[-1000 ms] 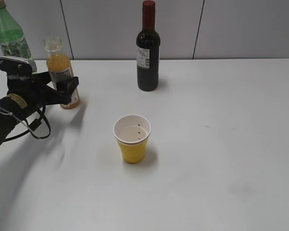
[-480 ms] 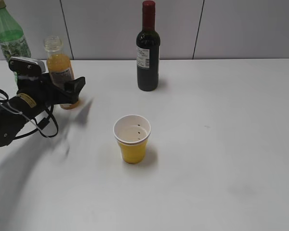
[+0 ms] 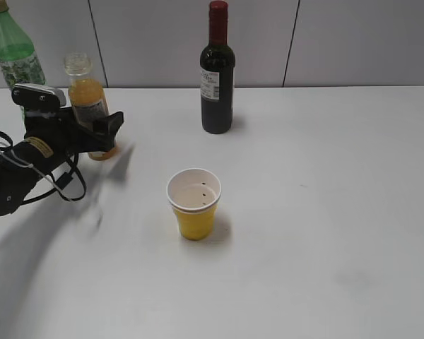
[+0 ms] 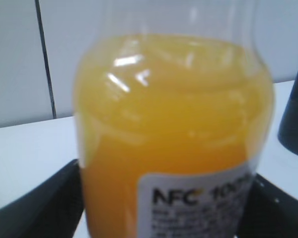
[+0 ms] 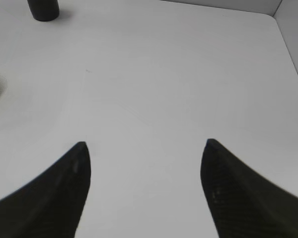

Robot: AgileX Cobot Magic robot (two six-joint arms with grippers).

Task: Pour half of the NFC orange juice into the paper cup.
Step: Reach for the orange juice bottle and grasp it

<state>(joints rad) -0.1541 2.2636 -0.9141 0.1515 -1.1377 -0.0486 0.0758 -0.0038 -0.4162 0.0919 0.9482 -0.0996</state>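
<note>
A white table [image 3: 325, 212] is seen from a slanted exterior view. At its back left, the NFC orange juice [image 3: 87, 99], a slim clear bottle with its cap off, stands upright. The left gripper [image 3: 92, 131] is positioned around the bottle's lower half, one finger [image 3: 106, 126] seen on its right side; in the left wrist view the bottle [image 4: 174, 144] fills the space between the dark fingers [image 4: 37, 208], but contact cannot be told. The paper cup [image 3: 193, 203], yellow with a white inside, stands near the table's middle, well apart from the juice. A green bottle [image 3: 13, 53] and a dark wine bottle [image 3: 217, 70] stand along the back. The right gripper [image 5: 144, 168] is held spread apart above bare table
</note>
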